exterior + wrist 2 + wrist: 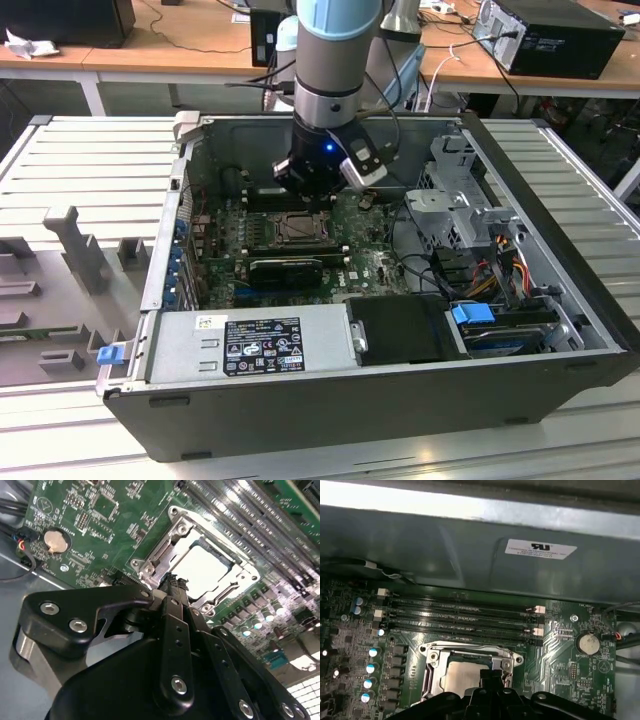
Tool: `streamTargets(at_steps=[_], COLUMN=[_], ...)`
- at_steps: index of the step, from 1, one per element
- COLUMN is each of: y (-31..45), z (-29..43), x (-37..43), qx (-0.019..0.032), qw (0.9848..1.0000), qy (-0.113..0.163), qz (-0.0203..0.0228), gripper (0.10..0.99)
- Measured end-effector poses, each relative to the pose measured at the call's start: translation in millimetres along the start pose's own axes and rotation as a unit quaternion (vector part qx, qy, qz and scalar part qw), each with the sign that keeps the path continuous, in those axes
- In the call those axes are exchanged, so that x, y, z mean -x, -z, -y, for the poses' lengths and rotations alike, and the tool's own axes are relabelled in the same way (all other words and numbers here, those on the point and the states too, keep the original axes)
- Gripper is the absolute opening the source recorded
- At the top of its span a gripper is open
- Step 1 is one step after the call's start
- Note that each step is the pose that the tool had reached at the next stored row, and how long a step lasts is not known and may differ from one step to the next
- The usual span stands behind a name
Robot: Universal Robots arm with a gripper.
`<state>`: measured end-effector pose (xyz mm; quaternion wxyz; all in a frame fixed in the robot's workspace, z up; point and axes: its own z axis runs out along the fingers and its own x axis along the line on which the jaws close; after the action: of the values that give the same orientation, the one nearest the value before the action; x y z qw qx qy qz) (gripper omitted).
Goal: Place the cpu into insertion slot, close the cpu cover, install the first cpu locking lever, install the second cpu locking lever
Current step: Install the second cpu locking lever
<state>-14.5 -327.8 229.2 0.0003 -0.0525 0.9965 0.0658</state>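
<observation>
My gripper hung right over the slot, fingers drawn together into one narrow black tip at the socket's edge, and I could not see anything pinched between them. The cpu already lay in the slot, its pale face showing through the big opening of the cover, which in both wrist views lay down flat around it. In the exterior view the slot sat just below my wrist, mid-board inside the case. I judged the cover to be thin, stiff sheet metal, light but springy; the chip under it is fragile, so any contact belonged on the metal frame or lever wire, never the chip face. I could not make out whether either lever was latched.
</observation>
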Motion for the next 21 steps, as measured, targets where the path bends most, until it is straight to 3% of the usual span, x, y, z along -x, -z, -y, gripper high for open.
streamTargets(at_steps=[4,6,10,11,12,14,15,17,18,19,21], y=[13.2,14.0,15.4,16.1,16.5,16.7,16.6,16.3,16.6,17.5,17.8], z=[1.4,4.1,15.9,22.0,25.0,27.2,27.9,32.9,37.2,47.3,52.3], x=[-0.2,-0.9,-2.3,-3.0,-3.3,-3.4,-3.5,-4.0,-4.5,-5.6,-6.1], qx=[0.0,0.0,-0.0001,-0.0002,-0.0002,0.0015,0.0023,0.0036,0.0042,0.0055,0.0063], qw=[1.0,1.0,1.0,1.0,1.0,0.9999,0.9998,0.9998,0.9998,0.9998,0.9998], qy=[0.0,0.0,0.0,0.0,0.0,-0.005,-0.006,-0.006,-0.006,-0.006,-0.006], qz=[0.0001,0.0,0.0,-0.0001,-0.0013,-0.0154,-0.0181,-0.018,-0.018,-0.0178,-0.0177], gripper=[0.106,0.106,0.106,0.106,0.106,0.106,0.106,0.106,0.106,0.106,0.106])
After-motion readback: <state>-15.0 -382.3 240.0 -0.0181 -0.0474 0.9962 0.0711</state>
